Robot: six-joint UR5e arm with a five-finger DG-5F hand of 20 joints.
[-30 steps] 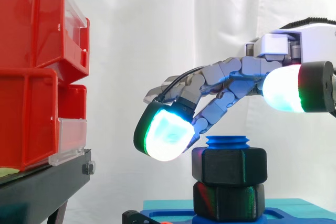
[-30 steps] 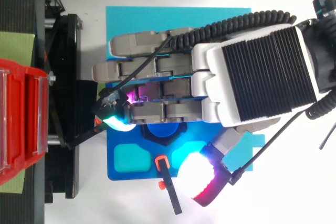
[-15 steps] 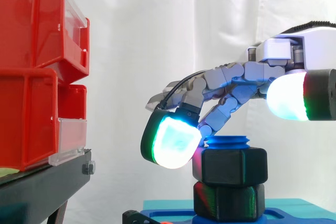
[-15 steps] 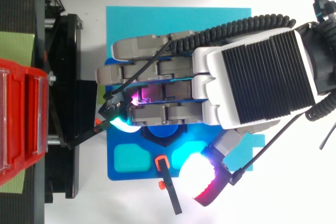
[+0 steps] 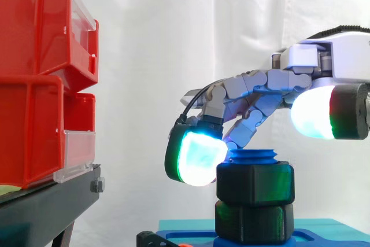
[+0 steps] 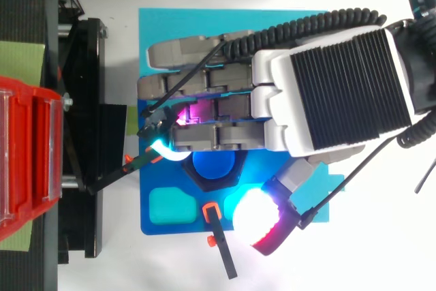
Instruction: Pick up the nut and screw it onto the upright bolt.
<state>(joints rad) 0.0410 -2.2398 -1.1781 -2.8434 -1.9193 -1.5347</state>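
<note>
Hand: the hand (image 5: 260,85) comes in from the right and arches over the bolt, fingers loosely bent and side by side, thumb spread wide; it grips nothing.
Fingertip: one glowing cyan-white pad (image 5: 196,157) hangs at the nut's left side, touching it or just beside it (I can't tell which from here).
Thumb: its bright pad (image 5: 315,114) sits higher than the nut and apart from it, off to the right.
Nut: the black nut (image 5: 254,183) is on the upright bolt, level, just below its top.
Bolt: the blue bolt (image 5: 251,155) shows its threaded tip above the nut.
Below the nut: a second black hex piece (image 5: 254,222) sits directly under it, the two stacked close.
In the way: from above, the fingers hide only the far part of the nut, leaving the bolt's blue top (image 6: 214,165) and a dark rim.
Fixture: a blue base (image 6: 151,185) lies on a teal sheet (image 6: 204,25).
Small bits: an orange clip (image 6: 210,210) and a black stick (image 6: 225,260) sit at the base's near edge.
Bins: red bins (image 5: 34,73) are stacked on a black stand (image 5: 52,206), well left of the bolt.
Surface and room: a white table (image 6: 375,257) lies under it all and a white curtain (image 5: 173,27) hangs behind.
</note>
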